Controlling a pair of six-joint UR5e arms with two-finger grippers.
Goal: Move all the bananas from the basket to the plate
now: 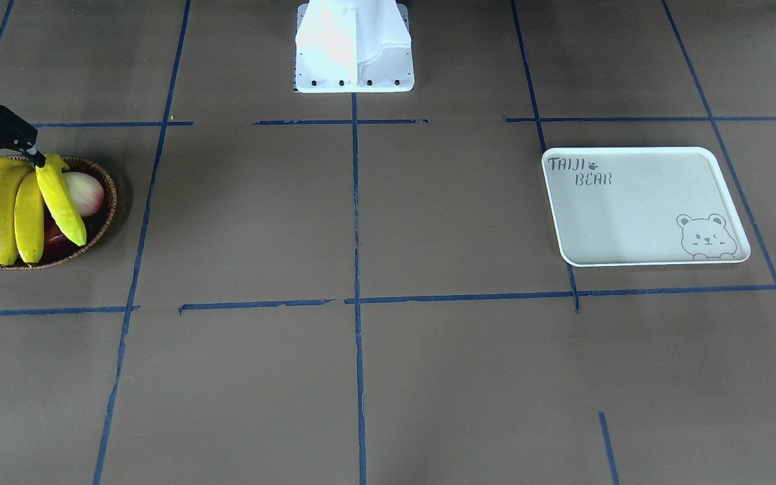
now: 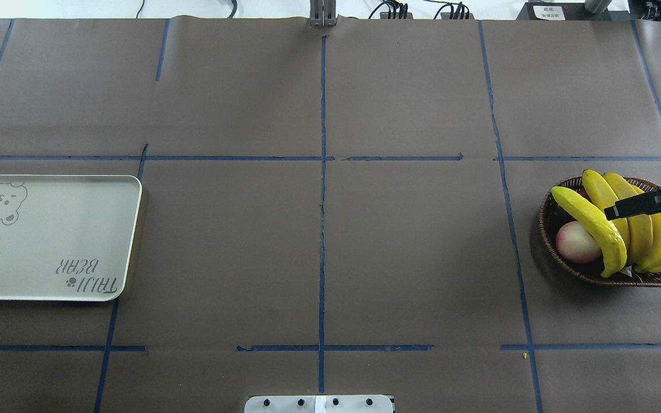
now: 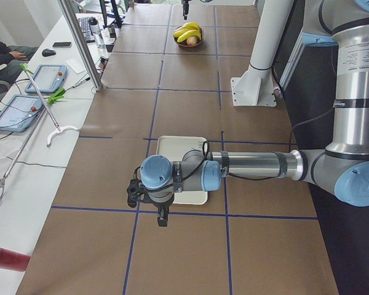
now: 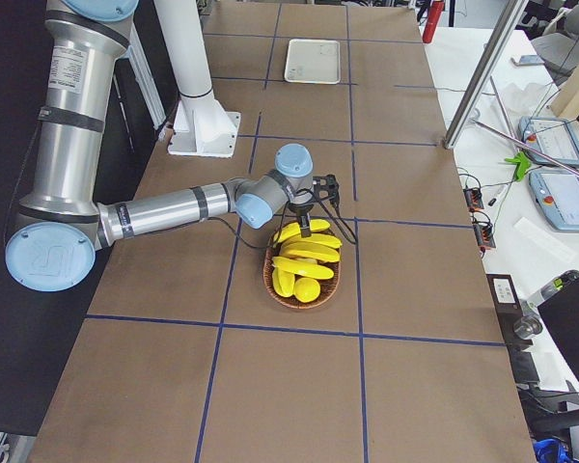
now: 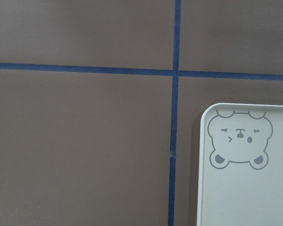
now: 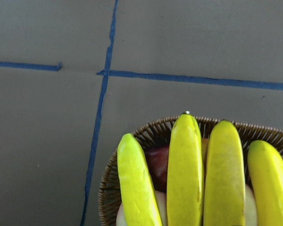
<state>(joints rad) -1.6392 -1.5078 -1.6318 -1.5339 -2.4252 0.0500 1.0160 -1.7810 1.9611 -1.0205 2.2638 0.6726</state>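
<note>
Several yellow bananas point(image 1: 17, 209) lie side by side in the brown wicker basket point(image 1: 104, 219) at the table's right end; they also show in the overhead view point(image 2: 634, 229) and the right wrist view point(image 6: 184, 174). My right gripper point(image 1: 7, 165) hangs open just above their stem ends, one finger over the bananas point(image 2: 629, 207), holding nothing. The white "TAIJI BEAR" plate point(image 2: 49, 241) lies bare at the left end. My left gripper point(image 3: 149, 209) hovers by the plate's bear corner point(image 5: 245, 197); it is open.
A pink-white peach point(image 2: 574, 241) and a dark red mango point(image 6: 155, 162) lie in the basket under the bananas. The white robot base point(image 1: 354, 67) stands at the table's near middle edge. Blue tape lines cross the brown table.
</note>
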